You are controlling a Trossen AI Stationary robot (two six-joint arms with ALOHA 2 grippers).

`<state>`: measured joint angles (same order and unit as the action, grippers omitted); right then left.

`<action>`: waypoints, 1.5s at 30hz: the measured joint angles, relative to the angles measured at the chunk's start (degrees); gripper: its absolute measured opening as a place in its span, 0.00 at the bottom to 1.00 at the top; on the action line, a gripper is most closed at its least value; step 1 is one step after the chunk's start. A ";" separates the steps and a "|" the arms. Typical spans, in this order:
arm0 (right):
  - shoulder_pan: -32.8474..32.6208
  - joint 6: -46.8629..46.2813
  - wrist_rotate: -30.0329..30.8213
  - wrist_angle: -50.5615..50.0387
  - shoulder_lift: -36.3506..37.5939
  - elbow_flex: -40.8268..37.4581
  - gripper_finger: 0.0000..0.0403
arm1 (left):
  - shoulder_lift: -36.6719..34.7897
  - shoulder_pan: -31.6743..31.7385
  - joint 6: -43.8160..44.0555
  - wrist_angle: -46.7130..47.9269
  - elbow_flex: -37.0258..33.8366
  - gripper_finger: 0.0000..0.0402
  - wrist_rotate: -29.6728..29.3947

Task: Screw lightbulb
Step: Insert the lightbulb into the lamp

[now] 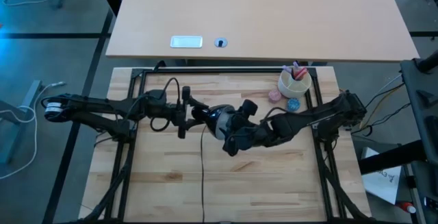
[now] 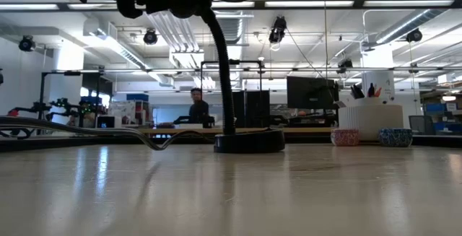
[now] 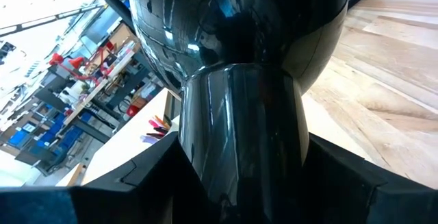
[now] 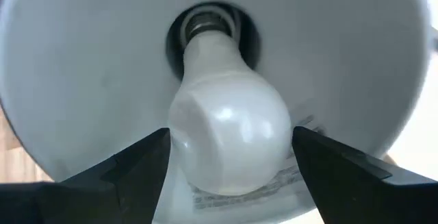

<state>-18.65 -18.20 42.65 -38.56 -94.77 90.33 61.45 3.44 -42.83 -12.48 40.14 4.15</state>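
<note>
Fingers of the right gripper [image 4: 229,166] stand spread on either side of the lightbulb [image 4: 229,138], and I cannot tell if they touch it. The bulb's neck already sits in the socket [image 4: 209,25] inside the lamp shade [image 4: 89,80], so the screwing looks begun; some final turns may remain. The left gripper [image 3: 239,162] pinches the dark lamp head [image 3: 239,39], holding it above the desk [image 1: 205,183].

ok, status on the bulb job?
Left hand clamped on the lamp head, steadying it. Right hand around the lightbulb, fingers apart, contact unclear. Bulb's neck in the socket. Nothing in the way.
</note>
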 joint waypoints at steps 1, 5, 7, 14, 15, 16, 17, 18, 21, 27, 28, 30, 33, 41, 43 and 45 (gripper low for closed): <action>0.00 -0.78 -0.85 0.36 0.00 -0.31 0.75 | 0.00 0.00 0.00 0.06 -0.01 0.63 -0.01; -0.02 -1.43 -3.50 1.96 0.08 -1.45 0.75 | 0.00 0.00 -0.03 0.10 0.00 0.63 -0.03; 0.00 -0.41 -4.84 2.45 0.22 -1.86 0.75 | 0.00 -0.02 -0.20 0.12 0.02 0.63 -0.05; 0.00 10.55 -5.56 6.41 0.59 -2.39 0.75 | 0.00 -0.02 -0.06 0.38 0.02 0.63 -0.08; 0.10 11.50 -5.61 6.75 0.59 -2.39 0.74 | 0.00 -0.02 -0.01 0.37 0.02 0.63 -0.14; 0.25 11.92 -5.63 6.91 0.59 -2.39 0.72 | 0.00 -0.02 0.05 0.38 0.02 0.63 -0.17; 0.45 11.82 -5.71 6.94 0.59 -2.39 0.71 | 0.00 0.00 0.09 0.39 0.01 0.63 -0.19; 0.66 11.32 -5.96 6.96 0.59 -2.40 0.69 | 0.00 0.00 0.09 0.41 0.00 0.63 -0.21; 1.30 9.21 -7.21 7.40 0.59 -2.68 0.65 | 0.00 0.00 0.09 0.45 0.02 0.63 -0.23; 1.45 9.10 -7.09 7.62 0.66 -2.96 0.57 | 0.00 -0.02 -0.02 0.63 0.11 0.63 -0.28; 1.42 9.27 -7.07 7.62 0.66 -2.96 0.56 | 0.00 -0.02 0.00 0.63 0.11 0.64 -0.46; 1.42 9.85 -7.08 7.67 0.66 -2.96 0.54 | 0.00 -0.01 0.07 0.65 0.11 0.66 -0.64; 1.42 11.77 -7.10 7.57 0.75 -2.83 0.54 | -0.07 -0.02 0.08 0.61 0.11 0.73 -0.74; 1.44 16.30 -6.90 7.33 1.36 -2.83 0.54 | -0.44 -0.18 1.63 3.94 0.35 0.79 -4.26; 1.44 17.12 -6.62 7.34 1.36 -2.83 0.54 | -0.42 -0.74 2.96 6.14 1.59 0.79 -5.66; 1.50 17.27 -6.39 7.26 1.40 -2.79 0.53 | -0.01 -1.69 4.08 9.02 3.82 0.79 -8.37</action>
<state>-17.15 -0.93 36.26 -31.30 -93.37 87.54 61.44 1.76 -38.75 -3.46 43.96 -4.22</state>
